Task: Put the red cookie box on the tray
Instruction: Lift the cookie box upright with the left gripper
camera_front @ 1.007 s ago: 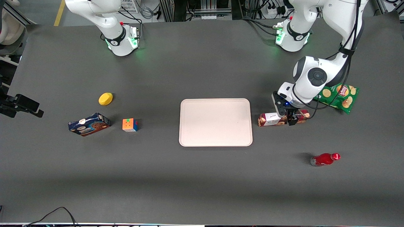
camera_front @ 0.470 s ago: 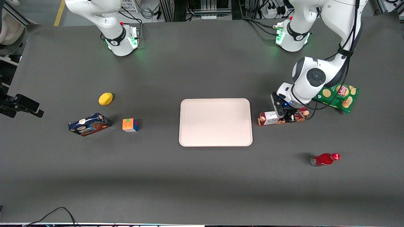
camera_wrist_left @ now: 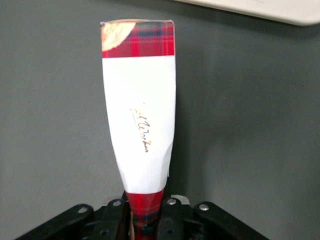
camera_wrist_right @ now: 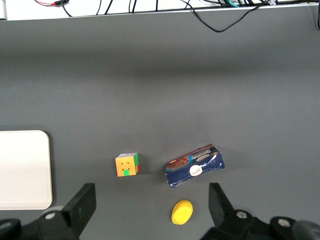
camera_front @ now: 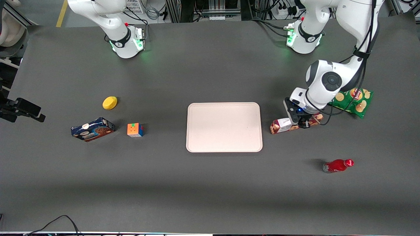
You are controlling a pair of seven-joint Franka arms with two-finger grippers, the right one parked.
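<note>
Front view showed, from the parked arm's end of the counter (camera_front: 197,183) onward, a dark-blue cookie box (camera_front: 93,129), a yellow lemon (camera_front: 110,102) and a colour cube (camera_front: 135,129), then the tray (camera_front: 224,127) mid-counter. Just beside the tray's edge toward the working arm lay the red cookie box (camera_front: 290,125), clamped in the pincer (camera_front: 301,124). Half a second earlier the box had lain level; now it still lay level, its white-label end pointing at the tray. A green chip bag (camera_front: 352,101) and a red bottle (camera_front: 338,165) followed. Left wrist view alone showed the black fingers (camera_wrist_left: 172,217) pinching the red cookie box (camera_wrist_left: 141,120) and the tray's rim (camera_wrist_left: 280,11).
</note>
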